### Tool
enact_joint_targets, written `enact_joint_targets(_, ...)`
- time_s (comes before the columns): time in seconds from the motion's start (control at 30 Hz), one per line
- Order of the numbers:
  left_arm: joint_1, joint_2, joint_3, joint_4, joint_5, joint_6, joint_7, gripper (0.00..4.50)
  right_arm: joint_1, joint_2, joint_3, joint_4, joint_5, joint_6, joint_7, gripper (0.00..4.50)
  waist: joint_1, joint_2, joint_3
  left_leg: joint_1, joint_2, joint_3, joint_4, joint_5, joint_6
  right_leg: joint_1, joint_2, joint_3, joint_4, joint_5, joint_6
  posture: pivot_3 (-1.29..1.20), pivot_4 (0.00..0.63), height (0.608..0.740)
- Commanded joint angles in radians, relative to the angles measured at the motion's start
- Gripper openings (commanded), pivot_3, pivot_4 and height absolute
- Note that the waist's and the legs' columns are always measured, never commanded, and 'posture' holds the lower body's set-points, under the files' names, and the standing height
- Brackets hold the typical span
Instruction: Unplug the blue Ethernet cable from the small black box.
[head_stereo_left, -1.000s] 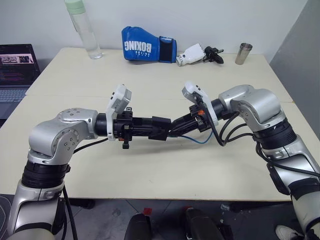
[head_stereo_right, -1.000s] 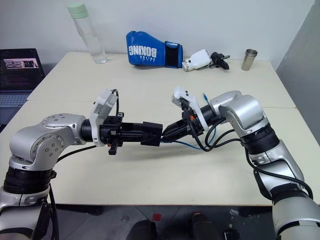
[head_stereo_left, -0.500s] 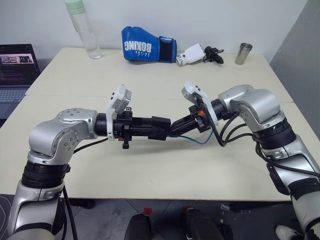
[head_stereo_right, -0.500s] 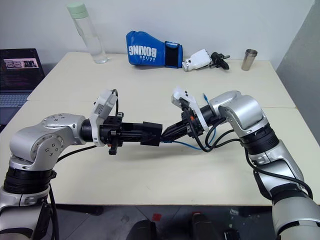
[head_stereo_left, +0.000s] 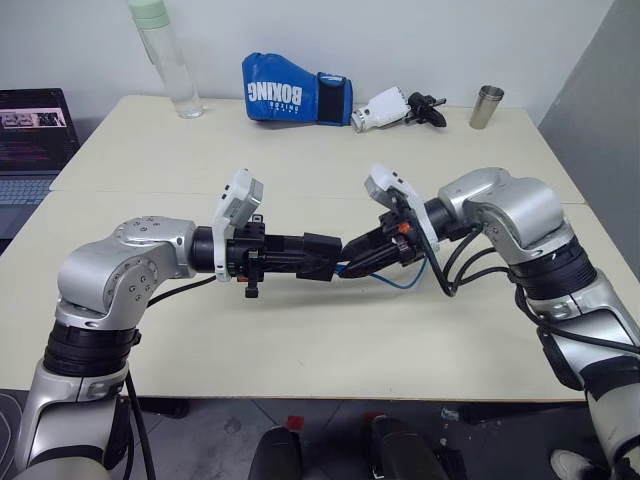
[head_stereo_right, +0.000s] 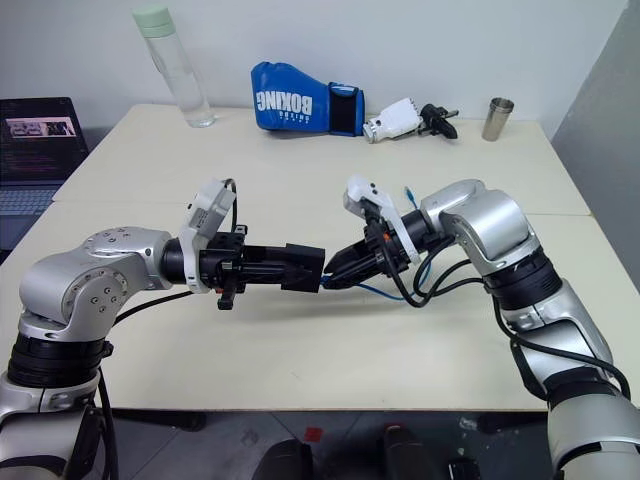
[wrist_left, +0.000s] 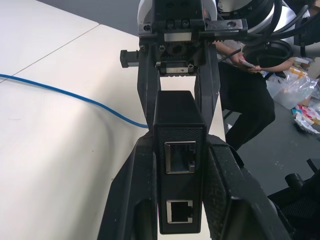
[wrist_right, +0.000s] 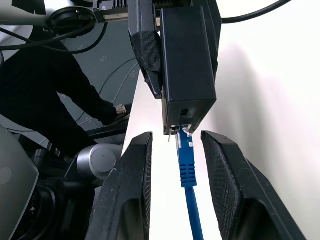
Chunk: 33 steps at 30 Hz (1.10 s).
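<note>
Holding the small black box (head_stereo_left: 318, 255) above the cream table (head_stereo_left: 300, 340), the left gripper (wrist_left: 180, 175) pinches its matte, blocky sides between two textured black fingers; the box's near face shows two square metal-lined ports, both vacant. The right gripper (wrist_right: 172, 165) faces it from the other side with its ridged fingers spread apart, clasping nothing. Between those fingers the blue Ethernet cable (wrist_right: 187, 172) hangs by its clear plastic plug, which sits at the port on the box's far end; whether it is fully seated I cannot tell. The thin smooth cord trails down onto the table. At the back edge stand a clear tall bottle (head_stereo_left: 165, 55) with a pale green cap, a blue boxing glove (head_stereo_left: 295, 90) and a small steel cup (head_stereo_left: 487, 106).
</note>
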Motion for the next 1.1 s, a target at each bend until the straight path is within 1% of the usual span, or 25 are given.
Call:
enact_joint_targets(0.03, -0.011, 0.004, 0.009, -0.029, -0.009, -0.012, -0.002, 0.78, -0.013, 0.012, -0.006, -0.016, -0.003, 0.001, -0.014, 1.62, 0.0, 0.0, 0.0, 0.0, 0.0, 0.0, 0.0, 0.0, 0.0, 0.0, 0.0, 0.0, 0.0, 0.0, 0.0, 0.0, 0.15, 0.74)
enact_joint_targets(0.43, -0.008, 0.004, 0.01, -0.03, -0.008, -0.014, -0.001, 0.78, -0.029, 0.033, 0.006, 0.001, -0.007, 0.011, -0.023, 1.62, 0.0, 0.0, 0.0, 0.0, 0.0, 0.0, 0.0, 0.0, 0.0, 0.0, 0.0, 0.0, 0.0, 0.0, 0.0, 0.0, 0.15, 0.74)
enact_joint_targets(1.1, -0.007, 0.013, 0.009, -0.033, -0.009, -0.013, -0.012, 0.78, -0.05, 0.028, 0.031, 0.051, -0.048, -0.045, 0.034, 1.62, 0.0, 0.0, 0.0, 0.0, 0.0, 0.0, 0.0, 0.0, 0.0, 0.0, 0.0, 0.0, 0.0, 0.0, 0.0, 0.0, 0.15, 0.74)
